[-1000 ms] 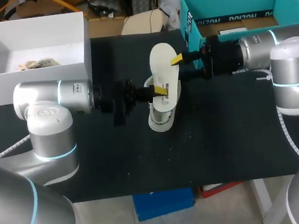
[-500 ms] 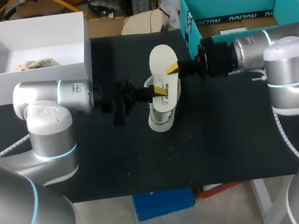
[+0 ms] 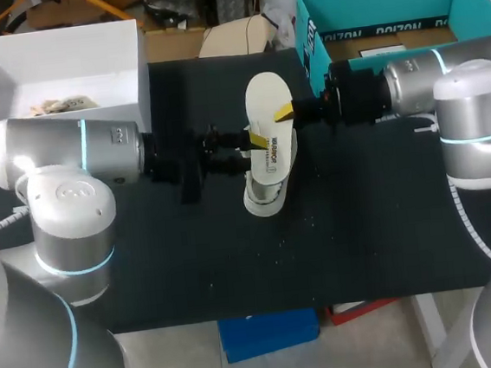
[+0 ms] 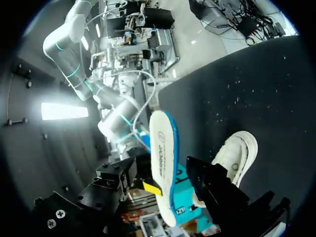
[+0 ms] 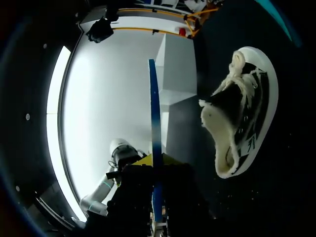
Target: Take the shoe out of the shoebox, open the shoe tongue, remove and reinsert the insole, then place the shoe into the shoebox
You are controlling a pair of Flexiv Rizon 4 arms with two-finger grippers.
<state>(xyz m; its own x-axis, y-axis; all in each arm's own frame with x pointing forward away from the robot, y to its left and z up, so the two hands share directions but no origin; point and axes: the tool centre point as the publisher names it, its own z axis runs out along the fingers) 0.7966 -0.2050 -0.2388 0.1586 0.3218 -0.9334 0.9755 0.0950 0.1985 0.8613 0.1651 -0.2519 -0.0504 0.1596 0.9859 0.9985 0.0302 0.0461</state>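
A black table (image 3: 363, 225) carries a white shoebox (image 3: 141, 72) at its far left corner and a teal box (image 3: 386, 16) at its far right; the left arm (image 3: 69, 157) and right arm (image 3: 444, 78) come in from the sides and meet near the middle; the shoe (image 3: 264, 198), white-soled with a dark upper, rests on the table between the boxes, outside both; the insole (image 3: 264, 91), white-faced with a blue underside, hangs above the shoe; the right gripper (image 5: 156, 160) pinches the insole's edge between both yellow tips; the left gripper (image 4: 173, 183) stands spread around the insole, one yellow tip against the white face, the other finger apart from the underside
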